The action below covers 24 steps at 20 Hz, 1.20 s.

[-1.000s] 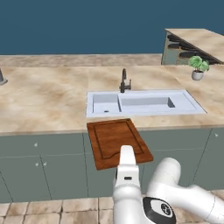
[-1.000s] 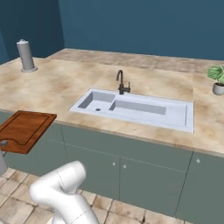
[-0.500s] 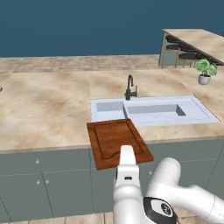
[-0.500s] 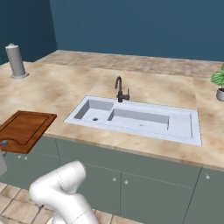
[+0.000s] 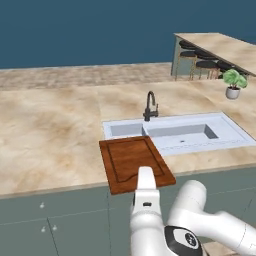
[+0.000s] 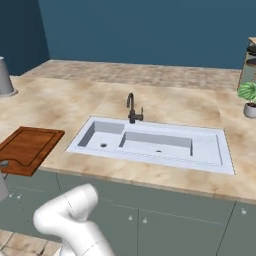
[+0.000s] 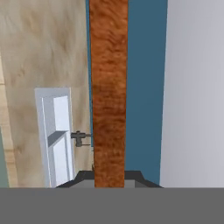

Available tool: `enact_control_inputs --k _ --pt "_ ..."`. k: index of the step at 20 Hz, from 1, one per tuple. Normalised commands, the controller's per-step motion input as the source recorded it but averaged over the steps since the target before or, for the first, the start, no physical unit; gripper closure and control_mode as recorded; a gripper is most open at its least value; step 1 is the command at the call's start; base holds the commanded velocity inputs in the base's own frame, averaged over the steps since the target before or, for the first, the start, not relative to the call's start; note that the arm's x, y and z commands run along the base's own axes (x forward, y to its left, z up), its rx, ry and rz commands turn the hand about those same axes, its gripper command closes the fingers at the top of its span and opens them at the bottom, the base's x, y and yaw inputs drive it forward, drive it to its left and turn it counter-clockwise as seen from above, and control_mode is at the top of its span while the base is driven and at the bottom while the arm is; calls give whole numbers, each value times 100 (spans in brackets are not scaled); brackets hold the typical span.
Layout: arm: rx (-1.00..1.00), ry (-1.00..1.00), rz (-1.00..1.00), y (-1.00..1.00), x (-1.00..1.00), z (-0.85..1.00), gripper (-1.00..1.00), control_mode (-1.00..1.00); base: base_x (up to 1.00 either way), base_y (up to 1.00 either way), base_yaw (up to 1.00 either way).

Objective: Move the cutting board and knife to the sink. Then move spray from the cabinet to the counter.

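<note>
I'm on step one: my gripper (image 5: pixel 145 176) looks clamped on the near edge of the rectangular reddish-brown wooden cutting board (image 5: pixel 134 161), carried level, just left of the white sink (image 5: pixel 181 134). Fingertips are hidden, so the grip is likely, not certain. Next I must shift it right over the basin and lower it.

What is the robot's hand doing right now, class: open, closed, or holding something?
Hand: closed on the near edge of the cutting board, which it carries level, beside the sink.
</note>
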Motion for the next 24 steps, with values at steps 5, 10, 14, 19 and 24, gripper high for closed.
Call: enact_control_inputs --k 5,10,14,19,24 --pt "0 0 0 0 0 0 100 100 47 23 -20" --pt "0 0 0 0 0 0 100 100 50 19 -13" --pt "0 0 0 0 0 0 100 100 36 9 -4" --pt "0 0 0 0 0 0 100 100 23 2 0" --pt "0 0 0 0 0 0 100 100 0 0 0"
